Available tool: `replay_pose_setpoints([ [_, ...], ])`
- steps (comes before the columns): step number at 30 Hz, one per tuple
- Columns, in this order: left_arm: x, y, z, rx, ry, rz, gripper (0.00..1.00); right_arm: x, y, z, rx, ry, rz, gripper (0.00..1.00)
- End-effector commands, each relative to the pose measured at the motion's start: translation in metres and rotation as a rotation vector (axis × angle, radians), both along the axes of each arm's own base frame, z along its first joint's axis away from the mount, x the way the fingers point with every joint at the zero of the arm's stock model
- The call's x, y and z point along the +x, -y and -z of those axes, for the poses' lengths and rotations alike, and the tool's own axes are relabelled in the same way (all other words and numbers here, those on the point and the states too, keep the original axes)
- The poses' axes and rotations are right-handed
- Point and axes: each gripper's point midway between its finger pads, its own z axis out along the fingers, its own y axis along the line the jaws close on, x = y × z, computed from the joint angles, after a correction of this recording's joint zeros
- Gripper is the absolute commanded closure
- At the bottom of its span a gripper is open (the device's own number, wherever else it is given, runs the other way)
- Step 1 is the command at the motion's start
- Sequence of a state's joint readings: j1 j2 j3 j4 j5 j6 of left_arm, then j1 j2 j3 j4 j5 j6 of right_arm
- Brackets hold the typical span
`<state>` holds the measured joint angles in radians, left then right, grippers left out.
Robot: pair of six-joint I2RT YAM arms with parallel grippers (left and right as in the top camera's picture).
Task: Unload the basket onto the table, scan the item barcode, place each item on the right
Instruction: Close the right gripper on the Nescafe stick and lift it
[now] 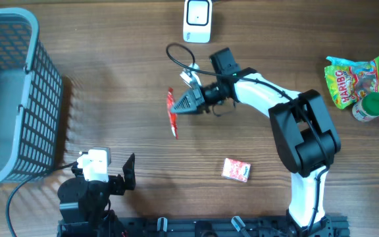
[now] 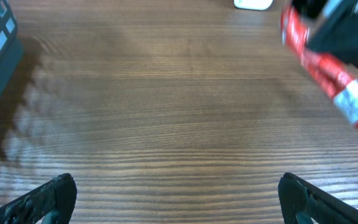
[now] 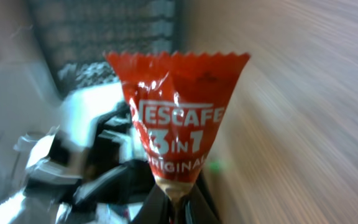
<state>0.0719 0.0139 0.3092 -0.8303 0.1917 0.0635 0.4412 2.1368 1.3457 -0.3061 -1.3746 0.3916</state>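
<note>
Overhead view, 1 wood-grain tabletop [image 1: 110,85]; contents as follows.

1. Red sachet [image 1: 172,113], the item being scanned. The right wrist view reads its print as Nescafé 3-in-1 Original [image 3: 178,124]. It sits mid-tabletop and appears lifted clear of the surface. The right jaws are closed around the sachet's middle, leaving both printed faces exposed, presumably so that the barcode can be turned toward a reader. No barcode is visible in any view.
2. White scanner [image 1: 197,20] at the far edge. Scanner and sachet are apart, so the code is judged not yet presented.
3. Left jaws, spread wide and empty, by the near edge toward the left, likely parked clear of the working arm.
4. Grey basket [image 1: 41,99] at the left edge, probably for finished items.
5. Haribo bag [image 1: 351,79] and green-lidded jar [image 1: 372,106], touching, near the right edge. 1 small red-and-white box [image 1: 235,170] lies toward the near edge. These likely await their turn.
</note>
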Motion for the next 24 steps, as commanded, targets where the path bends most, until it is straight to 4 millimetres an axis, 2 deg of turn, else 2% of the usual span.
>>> replay_pose_setpoints([
  [1, 0.000, 0.000, 0.001, 0.011, 0.005, 0.008, 0.00, -0.018, -0.008, -0.041, 0.243, 0.014, -0.157, 0.96],
  [14, 0.000, 0.001, 0.001, 0.011, 0.005, 0.008, 0.00, -0.017, -0.032, -0.067, 0.499, 0.589, -0.261, 0.96],
  [24, 0.000, 0.001, 0.001, 0.011, 0.005, 0.008, 0.00, -0.021, -0.036, -0.068, 0.525, 0.637, -0.276, 0.96],
])
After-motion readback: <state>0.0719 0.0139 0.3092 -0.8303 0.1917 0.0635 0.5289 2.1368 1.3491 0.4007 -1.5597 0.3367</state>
